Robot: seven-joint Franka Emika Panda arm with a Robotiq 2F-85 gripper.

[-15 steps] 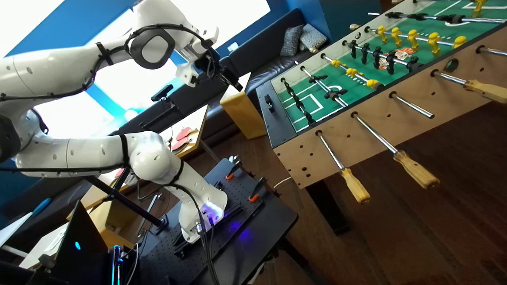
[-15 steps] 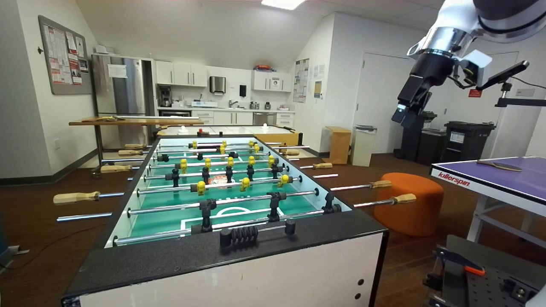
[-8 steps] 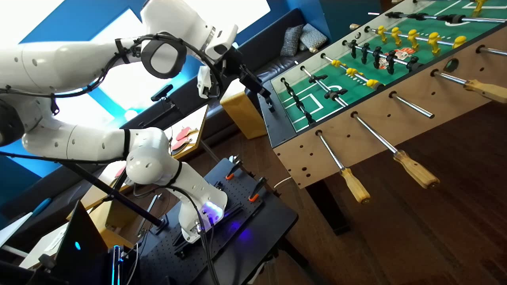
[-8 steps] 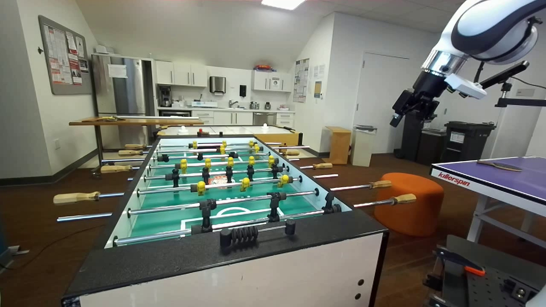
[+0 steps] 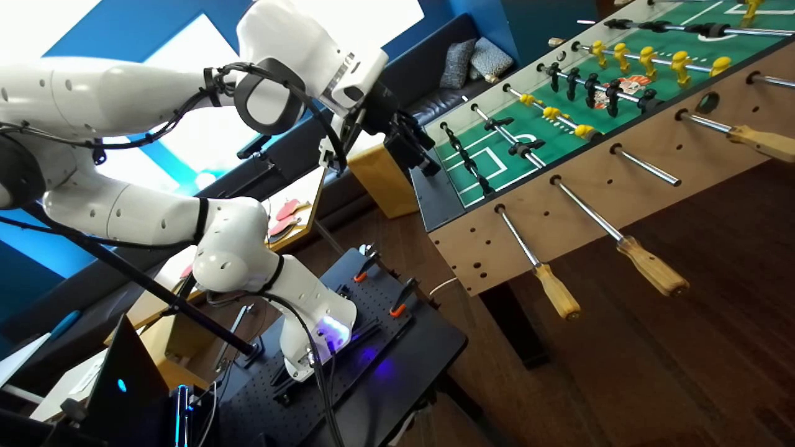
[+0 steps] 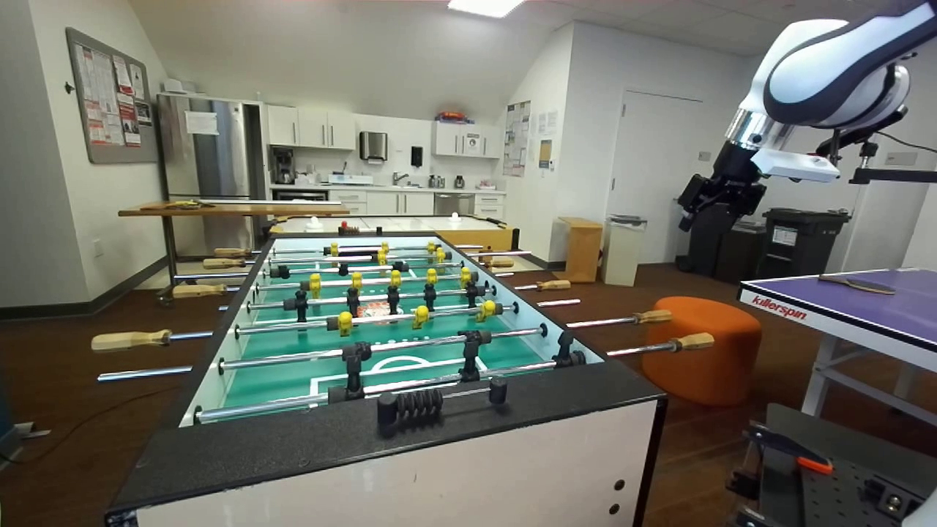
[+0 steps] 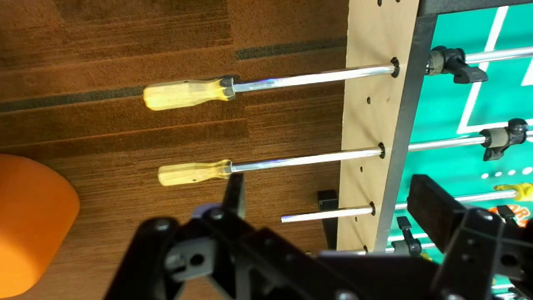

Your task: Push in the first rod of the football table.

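The football table (image 5: 497, 261) has a green pitch and wooden side; it also shows in an exterior view (image 6: 410, 468) and the wrist view (image 7: 368, 125). The first rod (image 5: 556, 292), silver with a tan handle, sticks out from its long side in both exterior views (image 6: 692, 342). In the wrist view the first rod (image 7: 189, 93) lies at the top, its far end inside the table hidden. My gripper (image 5: 431, 158) is in the air off the table's long side; it also shows in an exterior view (image 6: 706, 208). In the wrist view my gripper (image 7: 328, 185) is open, empty, and apart from the first rod.
The neighbouring rod (image 7: 193, 173) with a tan handle runs parallel, near a fingertip in the picture. A handleless rod (image 7: 325, 215) follows. An orange stool (image 6: 695, 366) stands beside the handles. A purple table (image 6: 893, 300) and the black robot bench (image 5: 428, 354) stand nearby.
My arm has moved towards the football table, right and down in an exterior view, and the gripper has turned. The rods and handles have not moved.
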